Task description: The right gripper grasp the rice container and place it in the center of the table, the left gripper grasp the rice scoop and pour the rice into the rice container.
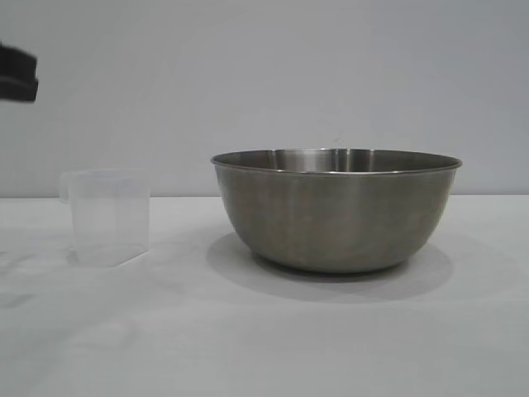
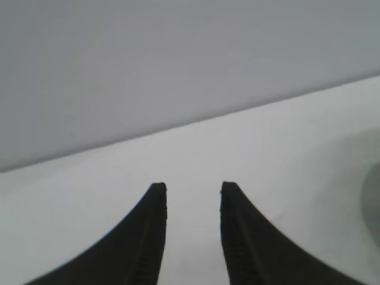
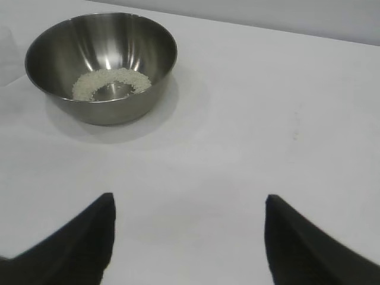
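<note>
Starting at our left gripper [image 2: 192,196], its two dark fingers stand a little apart with nothing between them, over bare cloth; in the exterior view only a dark piece of that arm shows, high above and to the left of the rice container [image 1: 336,211]. Our right gripper [image 3: 189,208] has its fingers spread wide and empty, pulled well back from the rice container, which it looks down on from a distance. The rice [image 3: 111,83] lies as a pale crescent on the bottom of that steel bowl, and the bowl sits upright on the table [image 1: 273,347]. The rice scoop [image 1: 107,217] stands upright to the left of the rice container, apart from it, and looks empty through its translucent wall, though we cannot be sure of a few leftover grains. We judge the task essentially finished: the container is placed, the rice is poured in, the scoop is set down, and both arms are clear of it all. The table is covered in plain white cloth, smooth and unmarked around the bowl, and behind it rises a bare pale grey wall.
</note>
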Motion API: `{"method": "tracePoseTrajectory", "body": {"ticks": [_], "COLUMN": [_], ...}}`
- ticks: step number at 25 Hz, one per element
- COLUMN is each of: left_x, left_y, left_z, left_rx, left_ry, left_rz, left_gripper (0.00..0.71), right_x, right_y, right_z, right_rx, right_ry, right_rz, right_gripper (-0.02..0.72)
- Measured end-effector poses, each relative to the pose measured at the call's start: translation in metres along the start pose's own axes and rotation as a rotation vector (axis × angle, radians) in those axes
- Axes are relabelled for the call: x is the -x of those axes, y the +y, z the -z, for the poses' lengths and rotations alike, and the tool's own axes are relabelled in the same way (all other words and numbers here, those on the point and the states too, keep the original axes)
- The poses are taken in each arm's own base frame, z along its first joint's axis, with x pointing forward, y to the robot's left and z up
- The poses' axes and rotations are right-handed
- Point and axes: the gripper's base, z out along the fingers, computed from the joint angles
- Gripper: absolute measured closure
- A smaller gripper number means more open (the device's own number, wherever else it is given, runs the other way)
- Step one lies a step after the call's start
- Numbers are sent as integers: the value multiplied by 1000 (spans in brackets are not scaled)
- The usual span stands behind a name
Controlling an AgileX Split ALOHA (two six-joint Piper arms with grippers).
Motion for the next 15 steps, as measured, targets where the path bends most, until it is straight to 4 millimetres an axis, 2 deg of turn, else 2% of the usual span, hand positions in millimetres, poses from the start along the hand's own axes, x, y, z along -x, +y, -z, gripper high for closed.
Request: {"method": "tracePoseTrajectory", "body": {"ticks": [10, 13, 15], "left_x": [-9, -3, 6], "left_y": [78, 89, 87], "left_z": [11, 12, 14], "left_rx": [243, 245, 211], "left_ry": [62, 26, -19], "left_rz": [63, 52, 19], "left_gripper": [536, 536, 536], "right_x": [0, 0, 0], "right_y": [0, 0, 0], "right_z": [0, 0, 0], "right_rx": [0, 0, 0], "right_ry": [0, 0, 0], "right_rz": [0, 0, 0], "right_gripper": [210, 210, 210]}}
